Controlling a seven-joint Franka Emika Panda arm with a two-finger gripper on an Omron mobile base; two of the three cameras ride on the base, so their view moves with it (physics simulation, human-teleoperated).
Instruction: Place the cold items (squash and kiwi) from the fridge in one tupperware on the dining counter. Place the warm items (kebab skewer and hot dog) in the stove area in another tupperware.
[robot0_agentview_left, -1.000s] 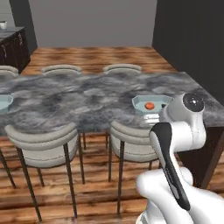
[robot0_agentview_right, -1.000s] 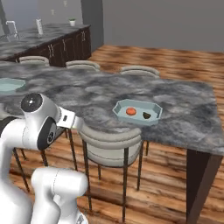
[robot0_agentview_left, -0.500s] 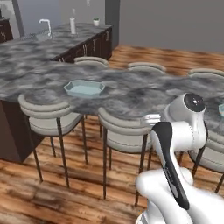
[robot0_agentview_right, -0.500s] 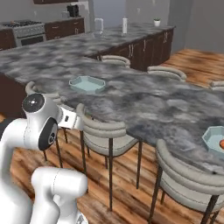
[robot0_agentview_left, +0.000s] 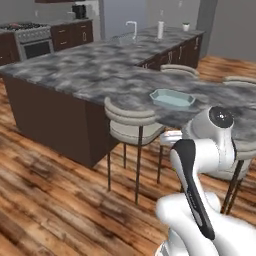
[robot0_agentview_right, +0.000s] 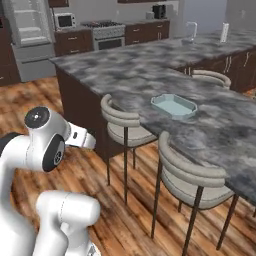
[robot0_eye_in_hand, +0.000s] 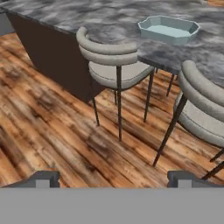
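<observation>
My gripper is open wide and holds nothing; its two dark fingertips stand far apart at the bottom of the hand view, above the wood floor. My arm is folded close to my body, away from the counter.

One tupperware is on the grey marble counter, near its edge on my side. It is pale blue, with cut corners, and I see nothing inside it. In the right base view the tupperware is just behind two stools, between them. In the hand view the tupperware is at the upper right, past the back of the nearer stool.

Far behind, against the wall, there is a stove with dark cabinets beside it, a microwave and a fridge. A faucet stands at the far end of the counter. I cannot make out any food from here.
</observation>
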